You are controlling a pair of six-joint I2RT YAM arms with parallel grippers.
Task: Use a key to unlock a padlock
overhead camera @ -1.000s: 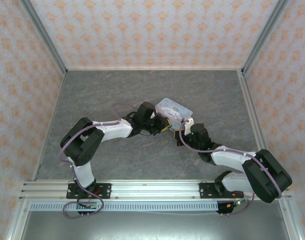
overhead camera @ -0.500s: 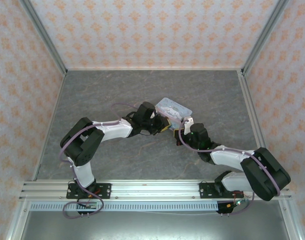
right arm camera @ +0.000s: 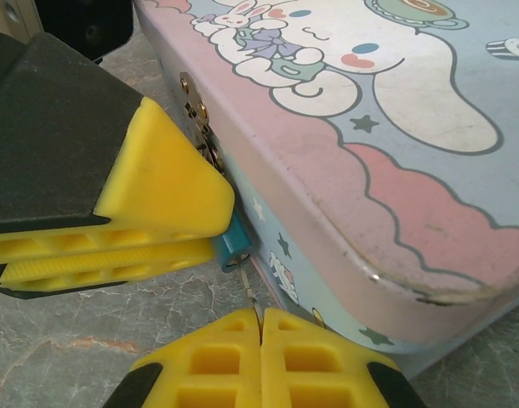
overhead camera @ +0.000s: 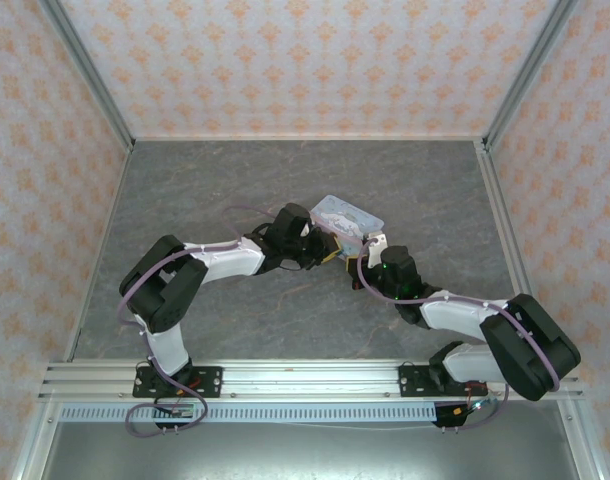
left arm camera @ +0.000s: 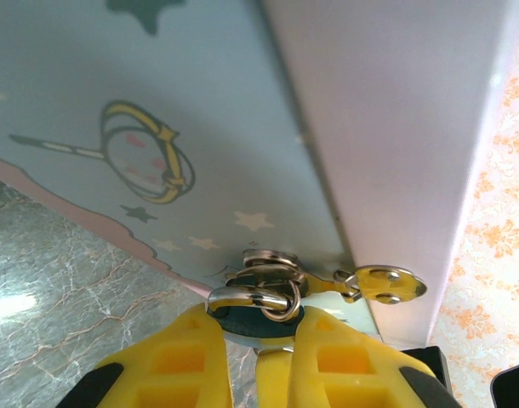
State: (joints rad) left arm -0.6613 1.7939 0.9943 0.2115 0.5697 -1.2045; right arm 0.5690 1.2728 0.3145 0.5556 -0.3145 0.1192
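The tiny teal padlock (right arm camera: 232, 245) hangs from the hasp (left arm camera: 387, 283) on the front of the pastel-blue cartoon tin (overhead camera: 347, 218). My left gripper (left arm camera: 257, 333) is shut on the padlock (left arm camera: 259, 321), its yellow fingers (right arm camera: 166, 195) clamping the body just under the metal shackle (left arm camera: 247, 297). My right gripper (right arm camera: 261, 316) is shut on the slim yellowish key (right arm camera: 248, 286). The key points up at the padlock's bottom face, with its tip at the keyhole. From above, both grippers meet at the tin's near edge (overhead camera: 340, 258).
The tin's pink-and-white lid (right arm camera: 387, 110) overhangs close to the right of the key. Grey marble tabletop (overhead camera: 235, 190) lies around the tin, bounded by patterned walls (overhead camera: 45, 150) and a metal rail (overhead camera: 305, 380) at the near edge.
My right gripper has edged slightly left toward the padlock with the key. The left arm and the tin have stayed put.
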